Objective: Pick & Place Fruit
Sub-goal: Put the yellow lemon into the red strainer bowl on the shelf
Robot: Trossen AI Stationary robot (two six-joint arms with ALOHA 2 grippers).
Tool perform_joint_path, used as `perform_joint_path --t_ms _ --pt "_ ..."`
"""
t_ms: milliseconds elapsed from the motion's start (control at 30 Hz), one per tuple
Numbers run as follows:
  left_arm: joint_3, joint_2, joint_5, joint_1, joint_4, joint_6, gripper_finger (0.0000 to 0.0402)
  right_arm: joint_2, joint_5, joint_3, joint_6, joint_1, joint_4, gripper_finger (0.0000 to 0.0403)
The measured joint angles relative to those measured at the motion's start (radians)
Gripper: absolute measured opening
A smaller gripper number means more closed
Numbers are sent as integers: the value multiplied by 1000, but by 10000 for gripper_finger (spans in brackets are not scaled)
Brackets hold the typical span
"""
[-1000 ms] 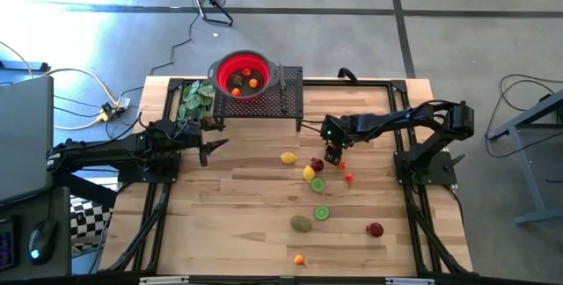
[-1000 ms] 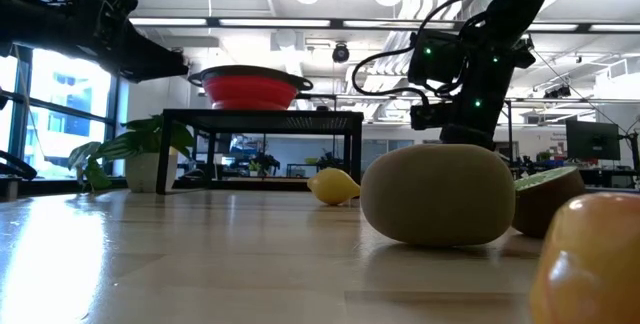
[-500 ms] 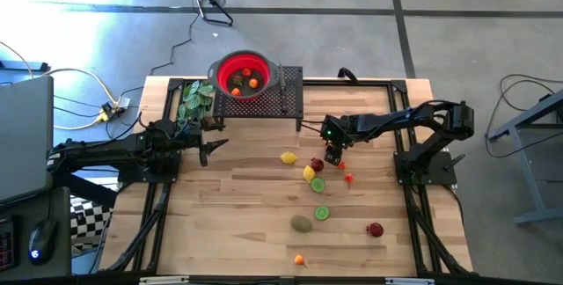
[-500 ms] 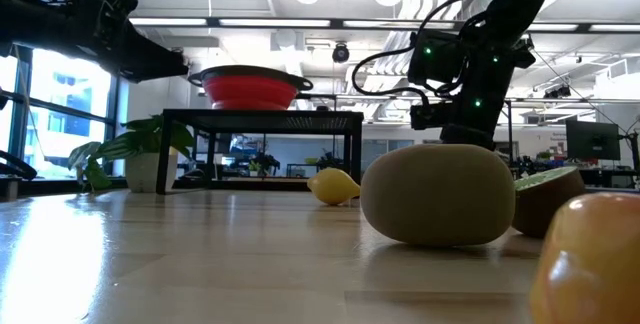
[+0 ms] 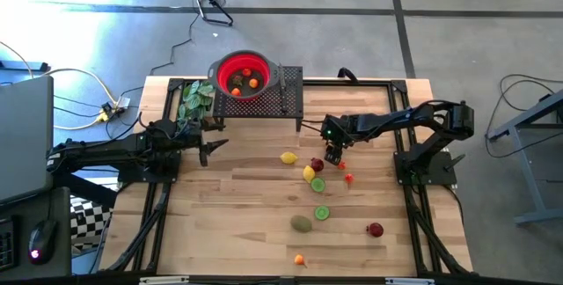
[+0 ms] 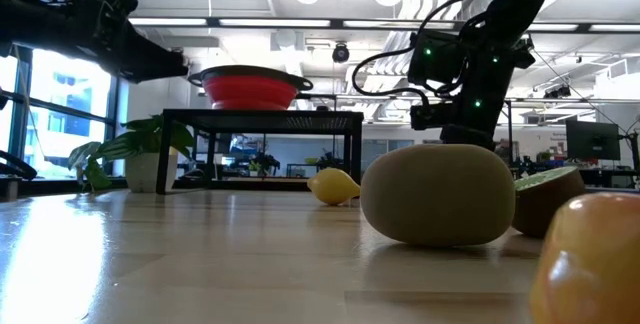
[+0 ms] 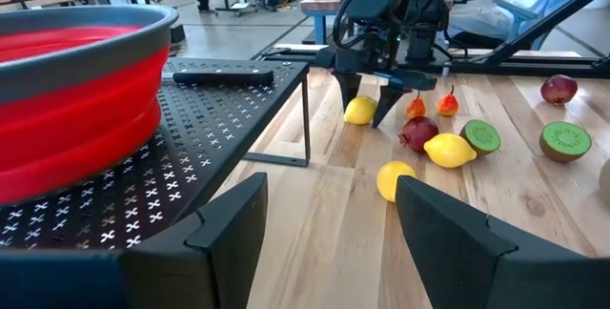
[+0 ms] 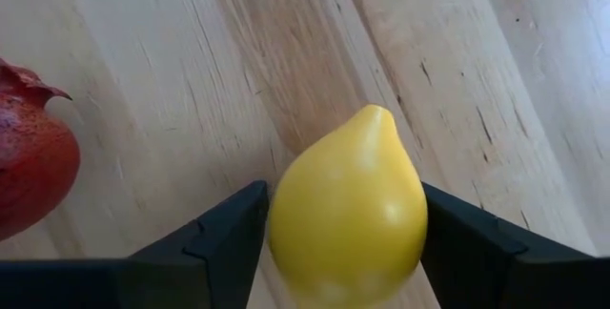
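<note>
Fruit lies scattered mid-table. Right gripper reaches down with its jaws spread around a lemon, a dark red fruit just beside. Left gripper hovers open near the black stand carrying the red bowl.

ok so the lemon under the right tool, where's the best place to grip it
Across its fat belly, coming straight down from above. The lemon lies on its side on the table with its pointed tip running along the gap. That turns its rounded flanks toward the right tool, whose open fingers sit on either side of it.
</note>
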Motion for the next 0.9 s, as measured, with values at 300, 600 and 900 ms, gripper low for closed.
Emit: perform_joint_path --t_ms 300,600,900 --pt "0 0 0 0 -1 0 228 1 -9 -2 0 0 41 242" --pt "0 0 0 0 -1 0 228 1 -9 -2 1 0 50 242" --pt "0 0 0 0 -1 0 228 2 -9 -2 21 1 78 243"
